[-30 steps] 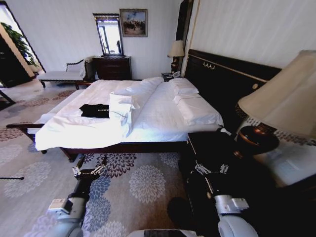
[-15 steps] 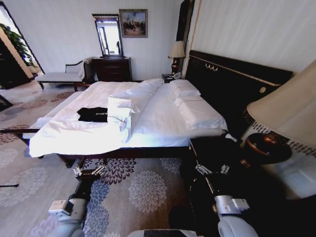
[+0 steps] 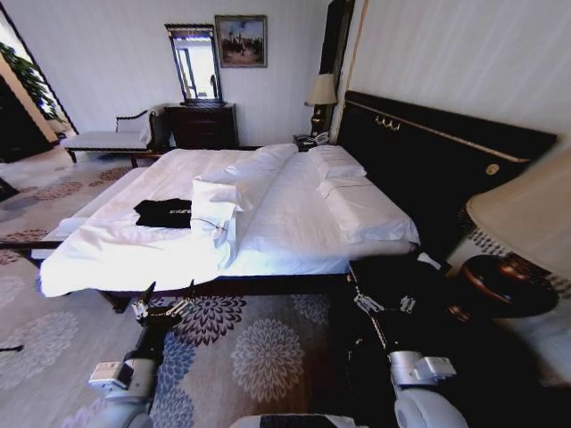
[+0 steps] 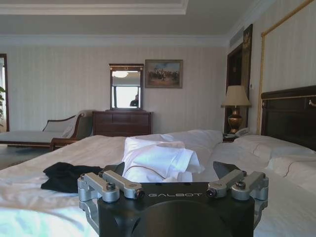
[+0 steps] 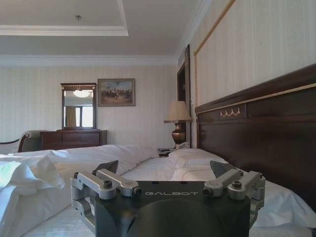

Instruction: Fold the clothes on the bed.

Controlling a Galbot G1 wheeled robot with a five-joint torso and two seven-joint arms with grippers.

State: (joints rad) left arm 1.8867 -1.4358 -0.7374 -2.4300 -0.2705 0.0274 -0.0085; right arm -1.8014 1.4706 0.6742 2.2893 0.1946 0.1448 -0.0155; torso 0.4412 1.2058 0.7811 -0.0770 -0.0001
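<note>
Approaching the bed: black garment lying flat beside bunched white cloth, out of reach; left pincer and right pincer released, held low, ready.

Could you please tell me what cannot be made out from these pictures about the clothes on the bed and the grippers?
- Black garment on the bed: its type and its small white print are too small to read in the head view.
- Same garment, left wrist view: partly hidden behind the left gripper.
- White cloth: folds hide whether it is a garment or bedding.
- Right gripper: dark against the dark nightstand; clearer in its wrist view.
</note>
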